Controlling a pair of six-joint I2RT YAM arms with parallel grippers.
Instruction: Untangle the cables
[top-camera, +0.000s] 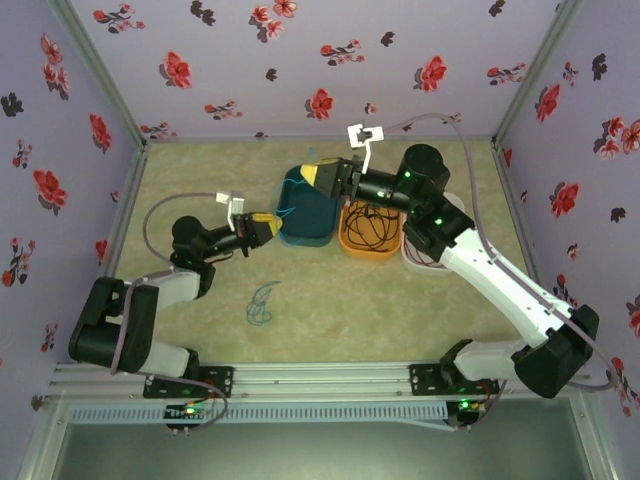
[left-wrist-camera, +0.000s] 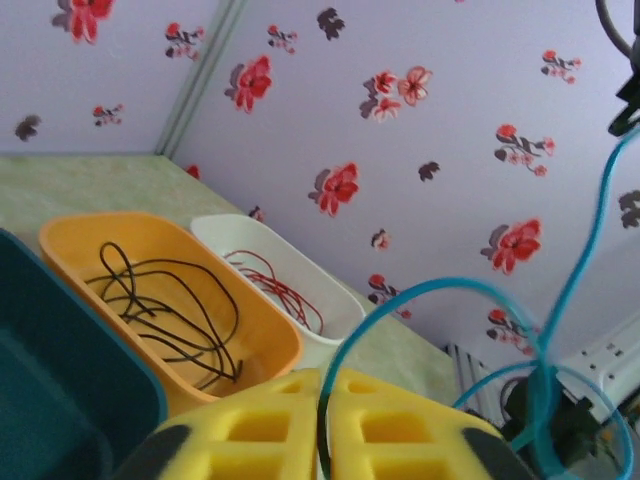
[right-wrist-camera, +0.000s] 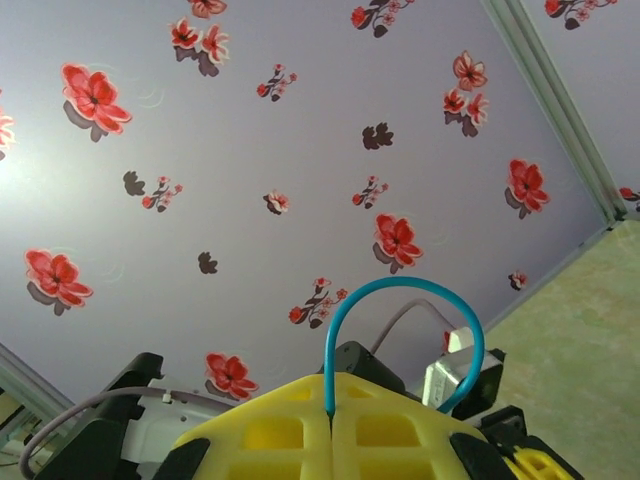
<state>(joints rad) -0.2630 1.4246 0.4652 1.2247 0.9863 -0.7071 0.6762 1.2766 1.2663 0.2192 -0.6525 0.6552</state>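
We saw the left claw (left-wrist-camera: 322, 408) and the right claw (right-wrist-camera: 330, 418) each clamped tight on the blue-teal cable (left-wrist-camera: 420, 290) by the teal tray (top-camera: 318, 232), the black cable (left-wrist-camera: 160, 310) lying in the orange tray (left-wrist-camera: 272, 322), the red cable (left-wrist-camera: 282, 286) in the white tray (left-wrist-camera: 238, 238), and 1 teal coil (top-camera: 261, 304) loose on the bench (top-camera: 400, 300).

mottled table (top-camera: 400, 300): three trays (top-camera: 372, 257), loose teal cable (top-camera: 260, 305)
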